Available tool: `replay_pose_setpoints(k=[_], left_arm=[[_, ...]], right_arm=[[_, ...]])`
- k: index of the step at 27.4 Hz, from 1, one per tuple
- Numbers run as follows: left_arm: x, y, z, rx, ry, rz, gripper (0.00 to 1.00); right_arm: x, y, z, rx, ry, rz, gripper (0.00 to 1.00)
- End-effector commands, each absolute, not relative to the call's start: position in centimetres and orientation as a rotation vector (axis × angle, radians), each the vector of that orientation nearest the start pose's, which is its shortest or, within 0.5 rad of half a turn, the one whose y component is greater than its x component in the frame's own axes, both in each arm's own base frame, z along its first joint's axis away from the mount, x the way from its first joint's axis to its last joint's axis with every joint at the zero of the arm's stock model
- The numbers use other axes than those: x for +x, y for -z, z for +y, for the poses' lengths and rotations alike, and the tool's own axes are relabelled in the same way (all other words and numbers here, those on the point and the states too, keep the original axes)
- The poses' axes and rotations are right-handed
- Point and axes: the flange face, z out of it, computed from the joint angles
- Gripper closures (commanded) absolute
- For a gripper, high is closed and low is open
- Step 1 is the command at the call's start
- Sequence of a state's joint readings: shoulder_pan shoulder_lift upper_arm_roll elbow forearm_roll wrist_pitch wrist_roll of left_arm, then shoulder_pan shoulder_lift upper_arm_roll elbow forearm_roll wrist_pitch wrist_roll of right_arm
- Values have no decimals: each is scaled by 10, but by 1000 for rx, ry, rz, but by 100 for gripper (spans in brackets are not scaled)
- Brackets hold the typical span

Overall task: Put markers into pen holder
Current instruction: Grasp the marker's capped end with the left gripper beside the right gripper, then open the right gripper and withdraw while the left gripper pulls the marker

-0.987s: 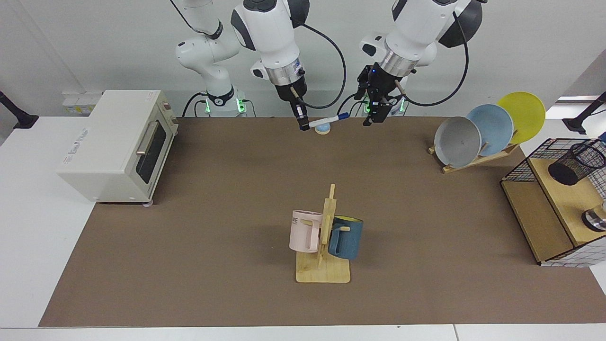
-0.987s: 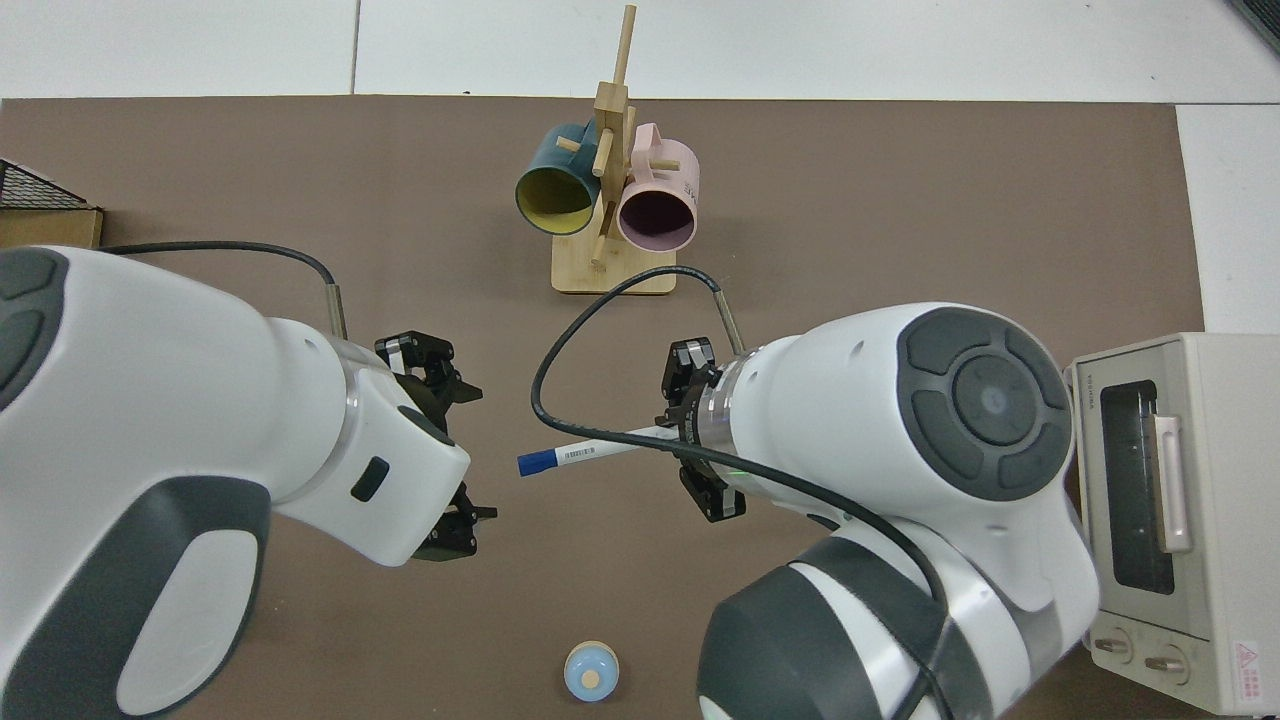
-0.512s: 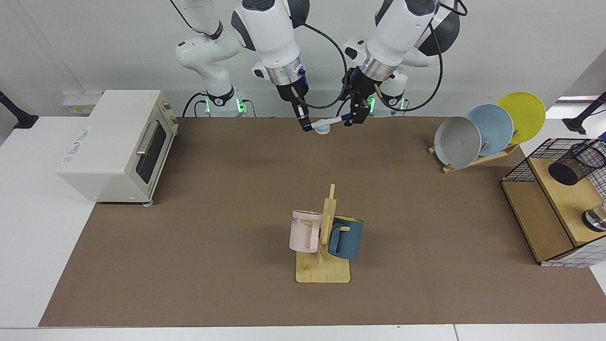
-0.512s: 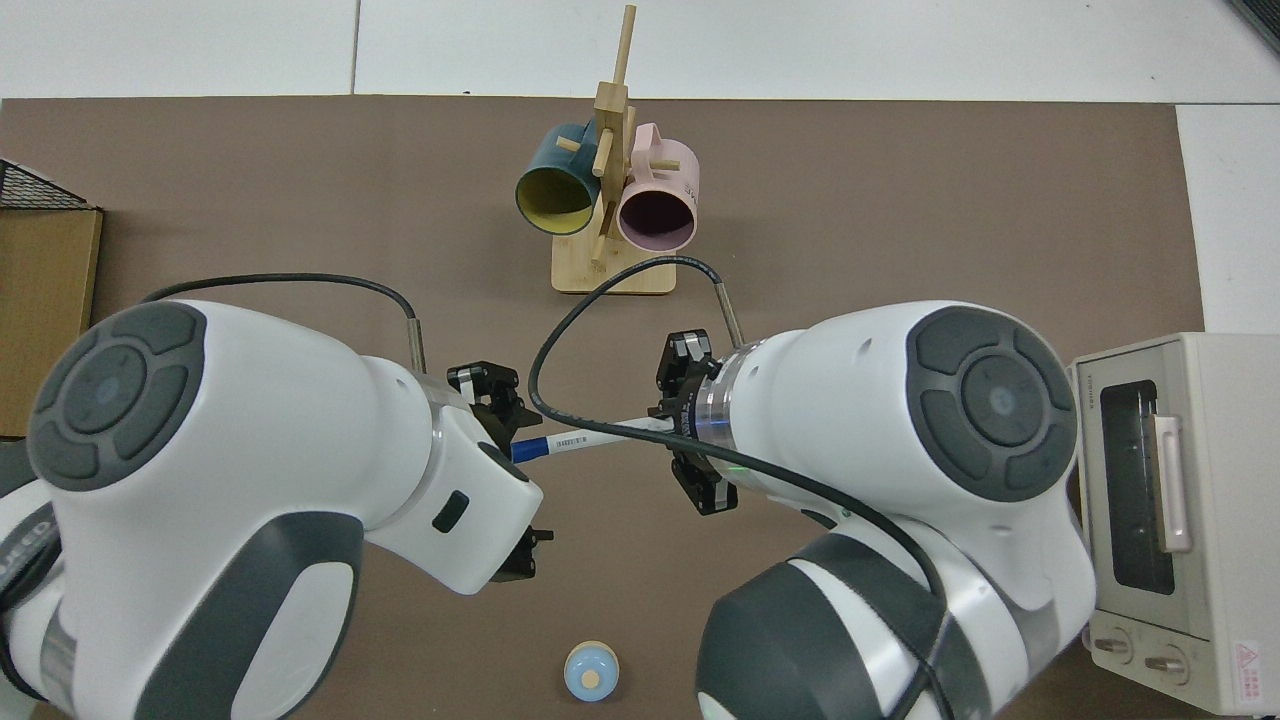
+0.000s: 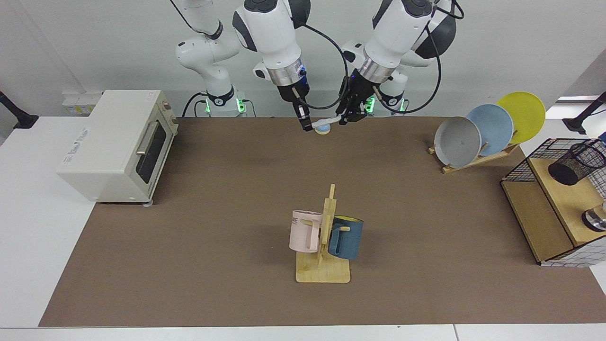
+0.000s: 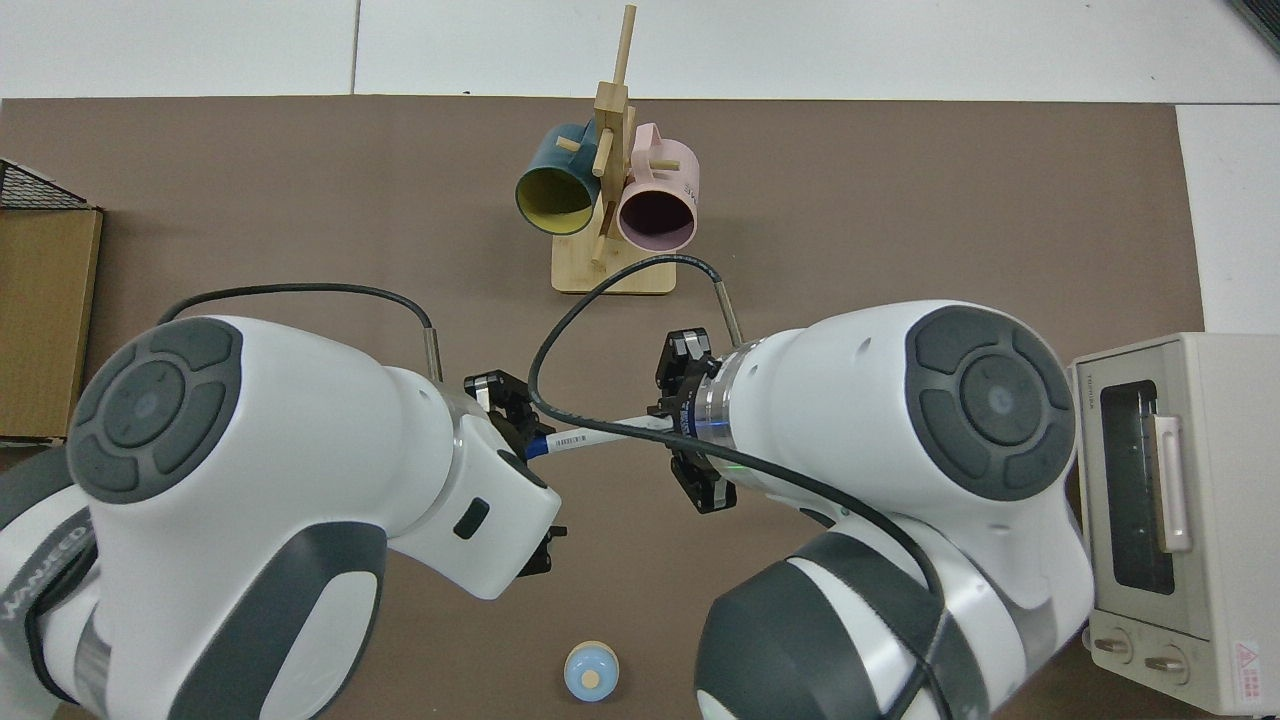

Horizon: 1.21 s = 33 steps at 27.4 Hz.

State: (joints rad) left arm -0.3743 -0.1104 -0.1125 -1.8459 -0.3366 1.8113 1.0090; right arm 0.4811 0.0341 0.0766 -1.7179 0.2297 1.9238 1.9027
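Facing view: right gripper (image 5: 307, 124) was closed on the white end of the marker (image 5: 325, 121), held in the air above the brown mat's (image 5: 236, 213) far edge, over a small blue round object (image 5: 322, 128). Left gripper (image 5: 347, 117) sat at the marker's capped end; whether its fingers pressed the cap could not be told. The pen holder (image 5: 576, 163) lay tilted on the wire-grid wooden shelf (image 5: 544, 208) at the mat's right edge beside the plate rack (image 5: 478, 158), well apart from the marker.

Top view: the marker (image 6: 590, 437) bridged both wrists, its blue cap between the left gripper's (image 6: 528, 478) fingers, its white end inside the right gripper (image 6: 684, 432). The mug tree (image 6: 607, 215) stood by the opposite edge, the toaster oven (image 6: 1165, 520) partly on the mat.
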Motion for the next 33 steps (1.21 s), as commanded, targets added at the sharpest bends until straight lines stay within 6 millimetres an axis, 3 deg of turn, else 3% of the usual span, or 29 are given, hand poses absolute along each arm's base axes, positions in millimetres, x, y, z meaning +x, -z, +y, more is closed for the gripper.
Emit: replay_pose_setpoints(k=[1,2,10,11,12,13,21,26,33], left_arm=[[445,-576,-281,-2603,270,2229,91],[445,-577,-281,-2601,272,2228,100],[445,-577,-279,-2587,267,2223,100],[446,-576,-280,-2588,265,2223,100],[445,-577,-279,-2587,267,2223,100],[445,-576,-279,-2588,262,2224,100],[446,-574,-274,-2578,230,2216,100],[450,-572,-267,-2563,210,2197,100],[457,-570,-250,-2555,169,2154,100]], right_arm=[[499,-569,327,-2153,-237,1899,100],[499,-569,327,-2153,-237,1899,100],[499,-569,327,-2155,-238,1900,100],[499,-569,327,-2156,-238,1898,83],[499,-569,327,-2160,-236,1891,33],[499,-569,327,-2164,-234,1890,0],[499,-575,325,-2193,-220,1833,0],[503,-582,310,-2269,-194,1728,0],[501,-590,272,-2572,-191,1347,0]])
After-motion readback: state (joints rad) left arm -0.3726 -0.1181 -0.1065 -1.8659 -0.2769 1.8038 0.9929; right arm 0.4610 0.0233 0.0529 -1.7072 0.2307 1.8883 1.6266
